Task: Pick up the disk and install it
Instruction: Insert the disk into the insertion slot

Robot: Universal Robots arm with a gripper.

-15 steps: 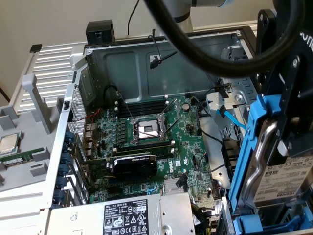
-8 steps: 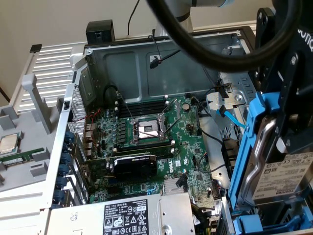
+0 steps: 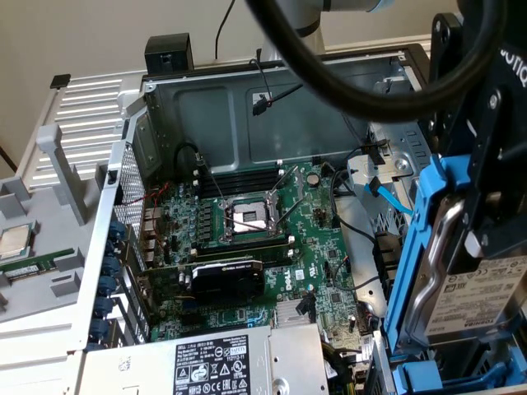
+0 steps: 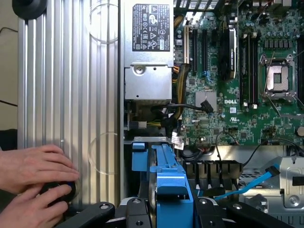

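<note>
Jaws clamped on the disk (image 4: pixel 167 190), its blue carrier pinched on edge between them, likely to line up with the drive cage (image 4: pixel 216 171) just beyond the jaws.

A plain beige wall (image 3: pixel 90 33) is running along the far side; soft light is falling evenly over the ribbed grey counter (image 3: pixel 89 113).

Oblique exterior, overhead wrist; shared motherboard (image 3: pixel 247 239)
</note>
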